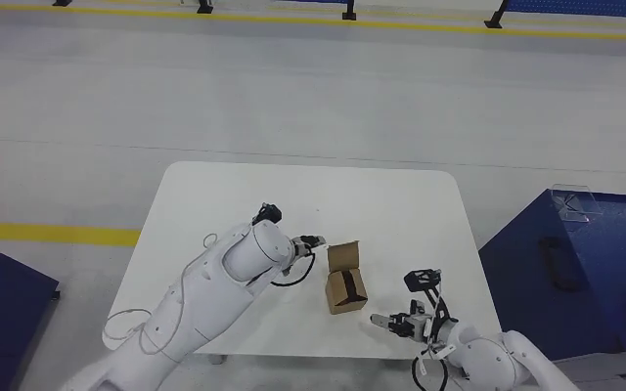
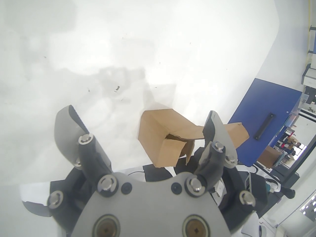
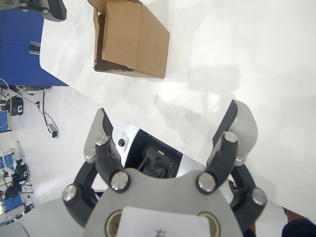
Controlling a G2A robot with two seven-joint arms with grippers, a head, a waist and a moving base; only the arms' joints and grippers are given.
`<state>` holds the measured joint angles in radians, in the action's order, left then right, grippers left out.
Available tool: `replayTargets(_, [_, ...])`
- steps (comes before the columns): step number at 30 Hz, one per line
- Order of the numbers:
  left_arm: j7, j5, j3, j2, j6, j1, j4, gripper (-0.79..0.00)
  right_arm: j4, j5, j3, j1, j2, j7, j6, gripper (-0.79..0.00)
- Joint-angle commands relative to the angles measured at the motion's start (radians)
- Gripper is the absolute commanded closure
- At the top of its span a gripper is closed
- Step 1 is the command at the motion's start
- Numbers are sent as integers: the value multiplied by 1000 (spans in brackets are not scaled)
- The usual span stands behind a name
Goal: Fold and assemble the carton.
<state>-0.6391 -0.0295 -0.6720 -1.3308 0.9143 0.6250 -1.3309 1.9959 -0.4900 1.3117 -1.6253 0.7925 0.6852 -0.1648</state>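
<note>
A small brown carton point(image 1: 345, 283) stands on the white table point(image 1: 293, 195) near its front edge, one flap raised at its far side. In the left wrist view the carton point(image 2: 163, 134) lies just beyond my left gripper point(image 2: 140, 122), which is open and empty, one fingertip point(image 2: 212, 124) next to the raised flap. From above, the left gripper point(image 1: 315, 241) sits just left of the carton. My right gripper point(image 3: 170, 117) is open and empty, a short way from the carton point(image 3: 135, 40); from above, the right gripper point(image 1: 383, 322) sits at the table's front edge, right of the carton.
A blue cabinet point(image 1: 558, 264) stands off the table's right side. The table's far half is bare white surface. A yellow line point(image 1: 68, 235) runs along the floor to the left.
</note>
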Motion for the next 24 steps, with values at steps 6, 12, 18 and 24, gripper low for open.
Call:
replayTargets(6, [-36, 59, 33, -32, -67, -25, 60, -785, -1, -89, -68, 12, 17, -57, -81, -785])
replayTargets(12, [-48, 44, 27, -26, -61, 4, 23, -785, -27, -137, -106, 34, 31, -93, -114, -785])
replayTargets(18, [-106, -2, 23, 0, -37, 51, -48, -785, -50, -155, -126, 58, 45, -122, -149, -785])
replayTargets(24, [-140, -31, 2, 22, -20, 84, -108, -785, -69, -168, -142, 79, 59, -147, -178, -785])
